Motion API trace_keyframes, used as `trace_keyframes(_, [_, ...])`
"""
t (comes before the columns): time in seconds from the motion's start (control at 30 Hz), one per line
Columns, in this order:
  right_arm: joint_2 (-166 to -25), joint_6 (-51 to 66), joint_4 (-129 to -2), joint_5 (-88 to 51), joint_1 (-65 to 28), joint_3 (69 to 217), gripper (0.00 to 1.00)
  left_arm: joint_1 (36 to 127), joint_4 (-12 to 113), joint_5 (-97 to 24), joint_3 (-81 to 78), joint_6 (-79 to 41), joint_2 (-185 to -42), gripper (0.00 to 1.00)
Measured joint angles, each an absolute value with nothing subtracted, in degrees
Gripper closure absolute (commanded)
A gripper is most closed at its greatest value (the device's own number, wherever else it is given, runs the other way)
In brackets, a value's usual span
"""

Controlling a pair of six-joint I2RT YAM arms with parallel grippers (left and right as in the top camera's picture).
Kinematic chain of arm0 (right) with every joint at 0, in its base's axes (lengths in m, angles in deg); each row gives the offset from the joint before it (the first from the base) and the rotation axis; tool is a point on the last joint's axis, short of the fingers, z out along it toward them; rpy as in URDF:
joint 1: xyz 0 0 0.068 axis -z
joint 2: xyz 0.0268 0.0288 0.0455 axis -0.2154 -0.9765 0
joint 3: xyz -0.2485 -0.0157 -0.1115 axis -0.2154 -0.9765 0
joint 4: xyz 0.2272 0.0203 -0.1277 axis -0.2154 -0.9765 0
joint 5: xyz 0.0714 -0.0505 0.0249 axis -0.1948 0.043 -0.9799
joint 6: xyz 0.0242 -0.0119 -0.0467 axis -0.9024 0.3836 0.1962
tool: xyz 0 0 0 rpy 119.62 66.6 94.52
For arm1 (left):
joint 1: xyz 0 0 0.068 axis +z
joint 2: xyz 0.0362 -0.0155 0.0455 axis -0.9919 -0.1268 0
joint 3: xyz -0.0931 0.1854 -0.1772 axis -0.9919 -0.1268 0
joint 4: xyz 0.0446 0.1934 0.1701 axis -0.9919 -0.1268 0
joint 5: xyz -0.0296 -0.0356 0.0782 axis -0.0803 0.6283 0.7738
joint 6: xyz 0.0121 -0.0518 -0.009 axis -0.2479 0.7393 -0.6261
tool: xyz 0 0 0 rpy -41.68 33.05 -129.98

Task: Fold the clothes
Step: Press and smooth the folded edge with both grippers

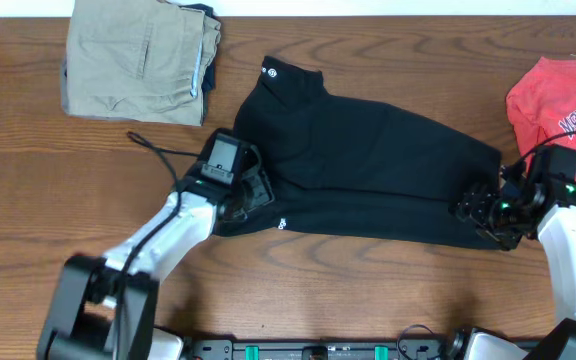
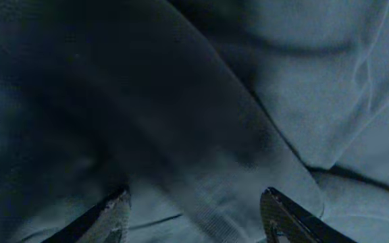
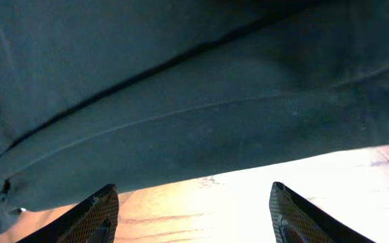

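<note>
The clothes, a black shirt (image 1: 368,165), lie folded lengthwise across the middle of the table, with a small white logo (image 1: 268,69) at the collar end. My left gripper (image 1: 253,195) is at the shirt's left end. In the left wrist view it (image 2: 191,196) stands open right over the dark fabric (image 2: 296,81), gripping nothing. My right gripper (image 1: 473,210) is at the shirt's right end. Its wrist view shows it (image 3: 193,189) open over bare wood, with the shirt's folded edge (image 3: 181,128) just ahead of the fingertips.
Folded tan khaki trousers (image 1: 138,60) lie at the back left. A red T-shirt with white lettering (image 1: 568,100) lies at the right edge, close behind my right arm. The wooden table (image 1: 28,190) shows bare at the left and along the front.
</note>
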State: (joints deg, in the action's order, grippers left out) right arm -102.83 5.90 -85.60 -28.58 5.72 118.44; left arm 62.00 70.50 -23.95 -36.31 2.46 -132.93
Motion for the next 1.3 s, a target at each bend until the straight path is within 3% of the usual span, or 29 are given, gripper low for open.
trace_keyframes(0.67, [-102.83,6.27,-84.49,-28.58,3.88,118.44,0.28,62.0,74.56,-29.83,-36.31,4.61,-135.29,0.5])
trace_keyframes(0.77, [-102.83,6.27,-84.49,-28.58,3.88,118.44,0.28,62.0,74.56,-29.81,-36.31,4.82,-135.29,0.57])
trace_keyframes(0.93, [-102.83,6.29,-84.49,-28.58,3.88,118.44,0.27,62.0,75.17,-29.33,-36.31,5.13,-135.29,0.86])
trace_keyframes(1.3, [-102.8,6.4,-84.51,-28.56,3.88,118.44,0.27,62.0,81.73,-29.11,-36.31,5.0,-135.29,0.93])
